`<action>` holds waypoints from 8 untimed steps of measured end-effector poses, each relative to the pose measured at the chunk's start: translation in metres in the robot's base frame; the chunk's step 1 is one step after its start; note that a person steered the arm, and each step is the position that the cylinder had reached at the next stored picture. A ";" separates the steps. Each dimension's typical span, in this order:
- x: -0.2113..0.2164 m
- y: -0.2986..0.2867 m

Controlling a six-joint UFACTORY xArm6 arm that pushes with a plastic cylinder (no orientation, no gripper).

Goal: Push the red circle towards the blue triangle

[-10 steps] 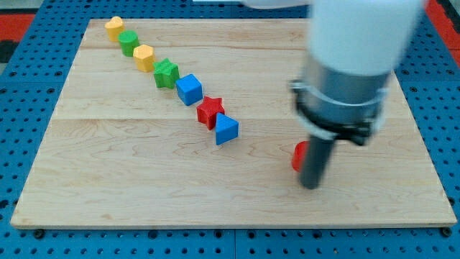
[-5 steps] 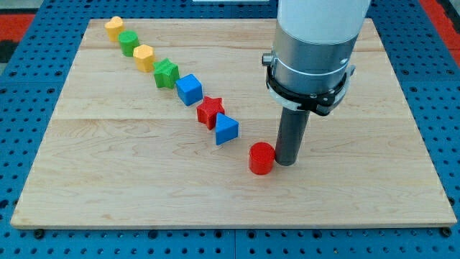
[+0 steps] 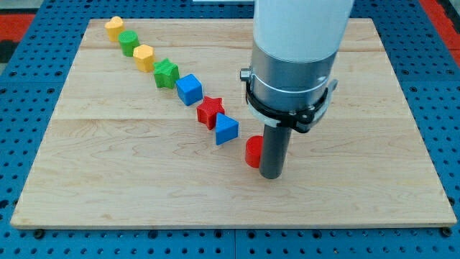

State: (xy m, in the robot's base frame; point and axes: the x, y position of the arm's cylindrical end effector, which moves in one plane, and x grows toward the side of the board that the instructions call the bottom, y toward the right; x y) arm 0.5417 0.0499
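Note:
The red circle [image 3: 252,151] lies near the middle of the wooden board, partly hidden behind my rod. The blue triangle [image 3: 226,129] sits just to its upper left, a small gap apart. My tip [image 3: 271,175] rests on the board touching the red circle's right side, a little toward the view's bottom.
A diagonal row runs from the view's top left: yellow block [image 3: 113,27], green block [image 3: 129,42], yellow block [image 3: 144,56], green star [image 3: 166,73], blue cube [image 3: 190,89], red star [image 3: 210,111]. The board [image 3: 86,180] lies on a blue pegboard.
My tip has moved left across the board, pushing the red circle left and closer to the blue triangle. The other blocks have not moved.

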 end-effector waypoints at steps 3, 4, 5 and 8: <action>-0.005 0.011; -0.023 0.014; -0.042 0.008; -0.047 0.014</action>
